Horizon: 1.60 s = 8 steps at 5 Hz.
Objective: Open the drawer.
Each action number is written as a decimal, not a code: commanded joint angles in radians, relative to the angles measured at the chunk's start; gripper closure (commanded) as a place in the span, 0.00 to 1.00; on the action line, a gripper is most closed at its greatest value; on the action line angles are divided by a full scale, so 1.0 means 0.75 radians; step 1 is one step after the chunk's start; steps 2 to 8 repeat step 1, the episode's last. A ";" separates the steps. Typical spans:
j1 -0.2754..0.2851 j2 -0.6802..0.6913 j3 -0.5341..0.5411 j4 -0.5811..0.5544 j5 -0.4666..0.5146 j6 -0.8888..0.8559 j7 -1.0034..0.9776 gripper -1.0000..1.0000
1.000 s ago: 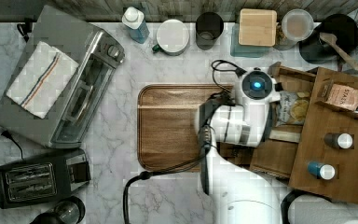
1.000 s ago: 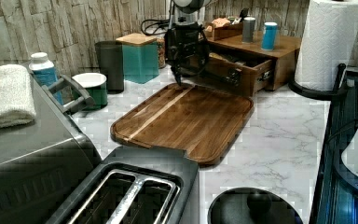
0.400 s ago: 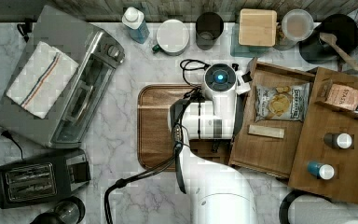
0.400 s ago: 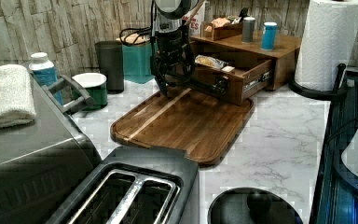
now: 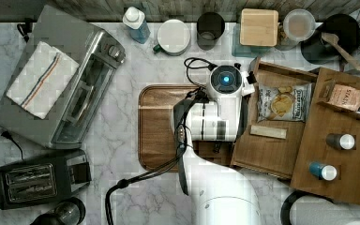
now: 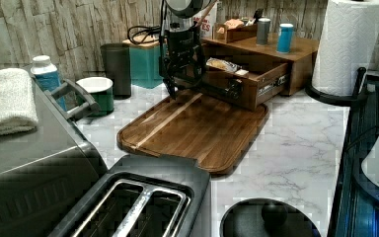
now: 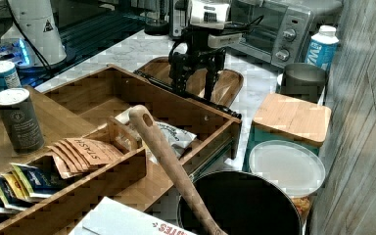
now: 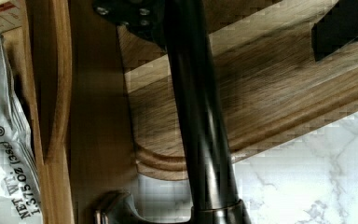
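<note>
We see the toaster (image 6: 143,197) up close. Past it lies the tray (image 6: 197,131). At the tray's far edge our gripper (image 6: 177,81) hangs with its fingers spread, one on each side of the black handle (image 8: 200,116). Behind it the drawer (image 6: 244,81) sticks out of the cabinet (image 6: 296,54), pulled open, with a chip bag (image 5: 281,101) inside.

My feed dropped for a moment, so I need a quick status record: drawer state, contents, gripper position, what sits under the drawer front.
drawer: pulled well out of the cabinet
contents: snack bag, small pale bar
handle: black bar across the drawer front
gripper: at the drawer front by the handle; jaws state unclear
under drawer front: wooden tray on the marble counter
on cabinet top: two canisters, tea packets
</note>
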 commanded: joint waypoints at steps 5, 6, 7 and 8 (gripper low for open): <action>0.130 -0.039 0.162 0.038 0.117 0.119 0.083 0.00; 0.130 -0.039 0.162 0.038 0.117 0.119 0.083 0.00; 0.130 -0.039 0.162 0.038 0.117 0.119 0.083 0.00; 0.130 -0.039 0.162 0.038 0.117 0.119 0.083 0.00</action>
